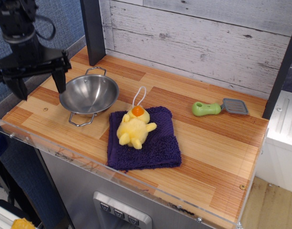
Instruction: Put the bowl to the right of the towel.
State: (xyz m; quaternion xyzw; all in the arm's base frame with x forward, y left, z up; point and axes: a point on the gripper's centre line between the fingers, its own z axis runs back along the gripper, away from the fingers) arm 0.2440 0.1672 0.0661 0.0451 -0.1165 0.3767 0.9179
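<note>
- At the left end of the wooden table (217, 143), just to the left of the towel (155, 143), stands the bowl (88, 93); it is upright and empty, and its right rim is near the towel's upper left corner, perhaps just touching it.
- Its two wire loop handles give the bowl a long axis: one points to the back wall, the other to the front edge of the table, a little to the left.
- From the bowl, the gripper (35, 82) is to the left and somewhat higher. Its right finger hangs just beside the bowl's left rim, and the left finger is further out over the table's left edge.
- Its jaws stand wide apart and hold nothing.
- I judge that the coming move depends on this: the bowl lies to the right of the jaws, so the arm must shift right and down to take the rim or a handle.
- After that the bowl must travel over the towel to the bare wood on the towel's right side.
- On the towel lies a yellow plush duck (135, 127), so a low path could knock it.
- Beyond the towel, to its right and back, lies a green-handled tool (218, 107).
- Count: one bowl, one towel, one duck, one tool, one arm.
</note>
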